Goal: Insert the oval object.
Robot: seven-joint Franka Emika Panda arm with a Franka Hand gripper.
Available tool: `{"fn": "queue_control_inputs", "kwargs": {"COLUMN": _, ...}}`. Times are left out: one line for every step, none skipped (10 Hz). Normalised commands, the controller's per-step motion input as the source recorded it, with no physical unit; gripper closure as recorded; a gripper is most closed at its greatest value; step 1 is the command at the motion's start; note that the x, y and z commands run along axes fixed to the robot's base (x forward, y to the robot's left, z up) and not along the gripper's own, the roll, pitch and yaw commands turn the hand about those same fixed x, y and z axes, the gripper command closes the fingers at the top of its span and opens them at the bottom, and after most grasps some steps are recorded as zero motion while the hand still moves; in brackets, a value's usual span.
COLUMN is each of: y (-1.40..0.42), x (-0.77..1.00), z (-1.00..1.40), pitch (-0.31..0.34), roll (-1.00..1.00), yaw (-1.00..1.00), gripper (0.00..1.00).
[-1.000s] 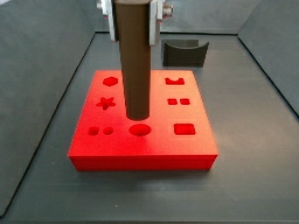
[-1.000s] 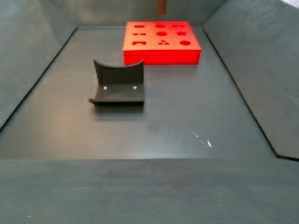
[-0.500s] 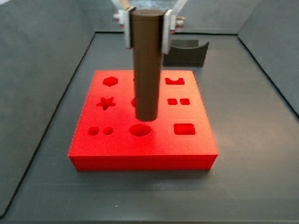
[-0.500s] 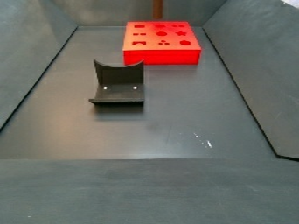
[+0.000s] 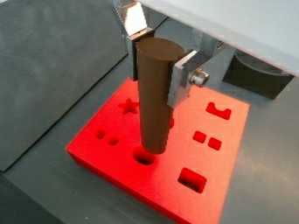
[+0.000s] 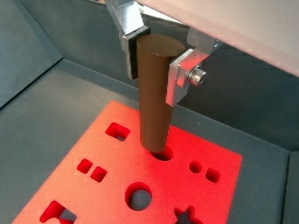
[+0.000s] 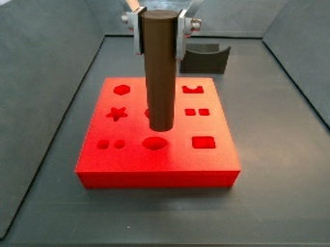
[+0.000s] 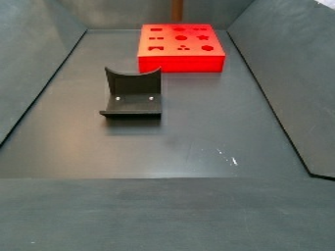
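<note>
The oval object (image 7: 160, 72), a long dark brown peg, hangs upright in my gripper (image 7: 161, 17), which is shut on its upper end. Both wrist views show it (image 5: 155, 96) (image 6: 158, 96) between the silver fingers (image 5: 184, 79) (image 6: 181, 74). Its lower end is just above the red block, by the oval hole (image 6: 163, 155) in the middle of the front row. It has not entered the hole. The red block also shows in a side view (image 8: 183, 61) at the far end of the floor. The peg and gripper are not clear there.
The red block's top has several other holes: a star (image 7: 116, 113), a large circle (image 7: 154, 143), a rounded square (image 7: 204, 143). A dark grey curved block (image 7: 206, 56) stands behind the red block and shows in a side view (image 8: 131, 93). Dark walls enclose the floor.
The gripper and peg have moved right and farther back over the red block since one second ago. They have barely moved in the last half second.
</note>
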Motion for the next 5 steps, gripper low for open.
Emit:
{"fn": "queue_control_inputs", "kwargs": {"y": 0.08, "x": 0.02, "z": 0.00, "pitch": 0.000, "roll": -0.10, "yaw": 0.17, "gripper": 1.00}}
{"fn": "queue_control_inputs", "kwargs": {"y": 0.00, "x": 0.02, "z": -0.16, "pitch": 0.000, "roll": -0.12, "yaw": 0.34, "gripper": 1.00}}
{"fn": "queue_control_inputs", "kwargs": {"y": -0.02, "x": 0.00, "z": -0.11, "pitch": 0.000, "roll": -0.09, "yaw": 0.17, "gripper": 1.00}}
{"fn": "queue_control_inputs", "kwargs": {"y": -0.13, "x": 0.00, "z": -0.13, "pitch": 0.000, "roll": 0.00, "yaw": 0.00, "gripper": 1.00}}
{"fn": "queue_control_inputs", "kwargs": {"y": -0.20, "x": 0.00, "z": -0.18, "pitch": 0.000, "roll": -0.01, "yaw": -0.09, "gripper": 1.00}}
